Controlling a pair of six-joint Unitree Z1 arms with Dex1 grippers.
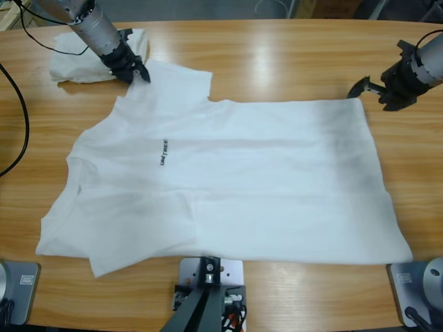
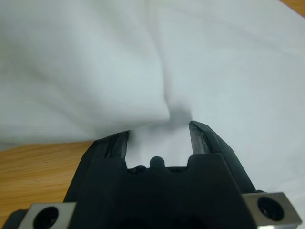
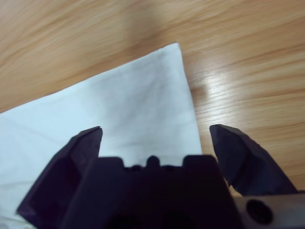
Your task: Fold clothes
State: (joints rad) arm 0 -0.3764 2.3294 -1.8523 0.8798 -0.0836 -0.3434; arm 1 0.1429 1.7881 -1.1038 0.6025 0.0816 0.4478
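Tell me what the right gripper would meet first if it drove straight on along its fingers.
Probably the hem corner of the spread T-shirt: the right gripper is open and aimed at that corner, with wooden table just beyond. How far above the cloth it sits is unclear.

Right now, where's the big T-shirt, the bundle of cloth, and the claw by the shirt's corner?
T-shirt (image 1: 263,187): high view, middle of its body.
Bundle of white cloth (image 1: 69,59): high view, its left part.
Right claw (image 3: 157,138): right wrist view, along the bottom.
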